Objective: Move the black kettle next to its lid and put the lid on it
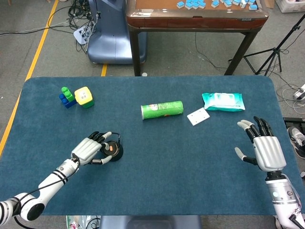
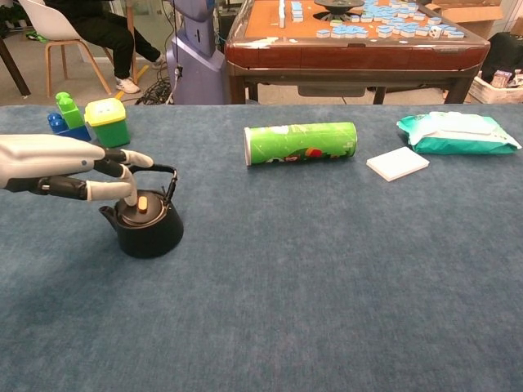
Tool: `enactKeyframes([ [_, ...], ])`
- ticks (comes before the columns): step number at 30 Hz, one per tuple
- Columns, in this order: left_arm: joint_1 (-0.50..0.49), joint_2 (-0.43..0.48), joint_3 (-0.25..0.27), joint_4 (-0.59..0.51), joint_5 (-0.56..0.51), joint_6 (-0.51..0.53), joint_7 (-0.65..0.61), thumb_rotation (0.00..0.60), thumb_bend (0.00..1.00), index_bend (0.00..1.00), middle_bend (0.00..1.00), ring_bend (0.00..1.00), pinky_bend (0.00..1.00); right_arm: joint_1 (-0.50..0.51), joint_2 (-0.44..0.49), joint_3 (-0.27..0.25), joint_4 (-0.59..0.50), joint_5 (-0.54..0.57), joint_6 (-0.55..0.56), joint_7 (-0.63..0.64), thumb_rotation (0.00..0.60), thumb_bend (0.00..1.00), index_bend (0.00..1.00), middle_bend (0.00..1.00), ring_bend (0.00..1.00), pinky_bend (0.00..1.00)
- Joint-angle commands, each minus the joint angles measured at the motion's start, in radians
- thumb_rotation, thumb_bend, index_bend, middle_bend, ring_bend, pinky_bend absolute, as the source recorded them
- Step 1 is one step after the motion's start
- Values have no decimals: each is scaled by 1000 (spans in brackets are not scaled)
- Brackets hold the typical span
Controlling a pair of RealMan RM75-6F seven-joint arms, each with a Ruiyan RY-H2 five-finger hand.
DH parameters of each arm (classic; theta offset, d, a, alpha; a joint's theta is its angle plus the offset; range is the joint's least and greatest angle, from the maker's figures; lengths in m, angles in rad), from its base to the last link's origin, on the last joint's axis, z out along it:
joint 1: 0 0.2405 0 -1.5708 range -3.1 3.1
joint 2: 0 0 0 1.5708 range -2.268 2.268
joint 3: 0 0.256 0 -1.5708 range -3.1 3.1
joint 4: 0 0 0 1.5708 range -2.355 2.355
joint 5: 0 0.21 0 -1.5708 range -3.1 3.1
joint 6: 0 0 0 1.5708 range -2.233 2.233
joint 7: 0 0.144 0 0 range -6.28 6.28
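The black kettle stands upright on the blue table cloth at the left. Its lid with an orange knob sits on top, under the raised wire handle. My left hand hovers at the kettle's left side, fingers stretched out over the lid and holding nothing. One fingertip hangs close beside the knob; I cannot tell if it touches. My right hand is far off at the table's right edge, fingers spread, empty, and outside the chest view.
A green can lies on its side mid-table. A white card and a teal wipes packet lie to its right. Toy blocks stand at the far left. A wooden table stands beyond.
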Motion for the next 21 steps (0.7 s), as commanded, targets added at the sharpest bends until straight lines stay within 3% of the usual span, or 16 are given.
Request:
enactKeyframes([
  [1, 7, -3, 3, 5, 7, 8, -2, 0, 259, 313, 0, 0, 0, -1, 1, 0, 0, -1, 2, 0, 600, 289, 203, 206, 0, 29],
  [21, 33, -40, 17, 58, 64, 38, 2, 0, 258, 255, 0, 0, 0, -4, 2, 2, -7, 0, 4, -4, 600, 289, 203, 206, 0, 29],
])
